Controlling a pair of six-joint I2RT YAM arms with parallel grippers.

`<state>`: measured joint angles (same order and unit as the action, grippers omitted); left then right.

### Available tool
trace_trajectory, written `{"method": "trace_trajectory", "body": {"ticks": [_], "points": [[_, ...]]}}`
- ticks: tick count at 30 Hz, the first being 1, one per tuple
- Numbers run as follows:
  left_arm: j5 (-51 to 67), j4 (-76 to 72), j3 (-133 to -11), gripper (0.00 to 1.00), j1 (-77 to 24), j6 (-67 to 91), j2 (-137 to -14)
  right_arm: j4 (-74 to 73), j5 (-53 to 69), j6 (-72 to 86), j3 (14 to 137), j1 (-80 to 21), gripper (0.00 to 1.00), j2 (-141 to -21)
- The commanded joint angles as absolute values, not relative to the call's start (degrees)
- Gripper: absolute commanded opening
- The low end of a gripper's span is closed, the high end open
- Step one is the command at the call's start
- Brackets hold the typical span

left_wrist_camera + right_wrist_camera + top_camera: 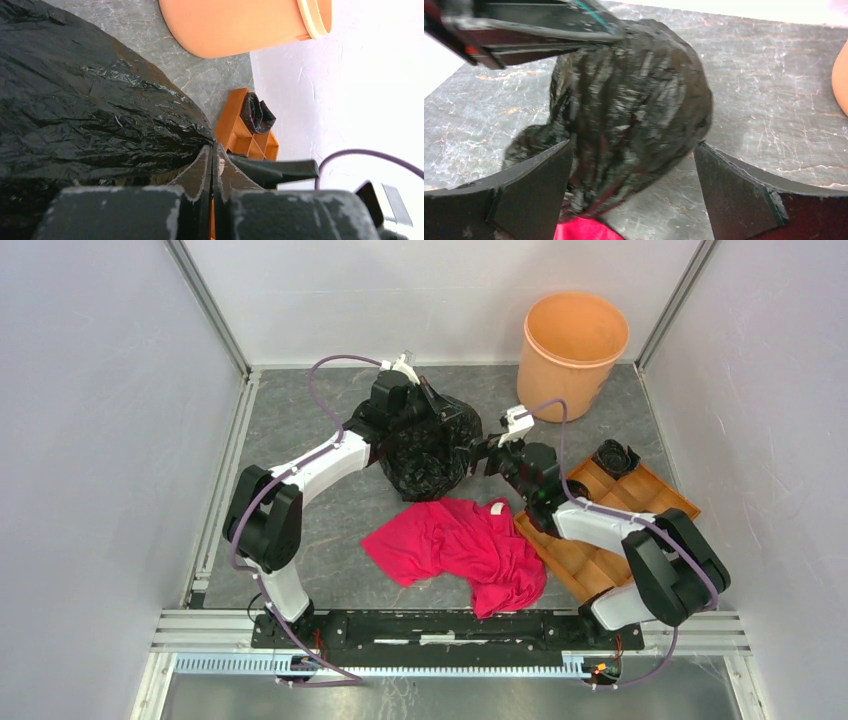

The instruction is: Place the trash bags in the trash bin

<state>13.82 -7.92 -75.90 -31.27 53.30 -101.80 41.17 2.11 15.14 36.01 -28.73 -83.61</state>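
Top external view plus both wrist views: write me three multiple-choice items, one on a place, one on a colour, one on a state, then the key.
1. Where is the trash bin?
A. far right corner of the table
B. near left corner
C. centre

2. What colour is the crumpled garment?
A. blue
B. red
C. white

3. How is the left gripper?
A. open
B. shut on nothing
C. shut on the trash bag

Key: 1 A, it shows at the top right of the top view; 2 B, the cloth is bright red; 3 C, its closed tips pinch the black film.
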Motion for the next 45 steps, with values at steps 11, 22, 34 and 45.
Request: {"method": "trace_trajectory", "body": {"ticks": [11,22,34,45], "points": [[15.1,-11.7,-77.9,0.02,-31.4,58.1,-102.6,49.8,-23.3,7.0,38.2,-40.8,0.88,-87.2],[15.4,-11.1,-78.6,0.02,-31.4,58.0,-103.0,51.7,-34.1,1.6,40.8,-46.8,0.97,-89.7],[19.3,-12.2,-79.5,0.02,-31.3,60.8,-103.0,46.4,-38.3,0.9,49.5,-47.2,0.59,-97.8],[17.3,0.9,-72.4,0.73,-26.2,46.4,-92.7,49.3,-37.7,6.9,44.7,-43.9,0.0,-94.9]]}}
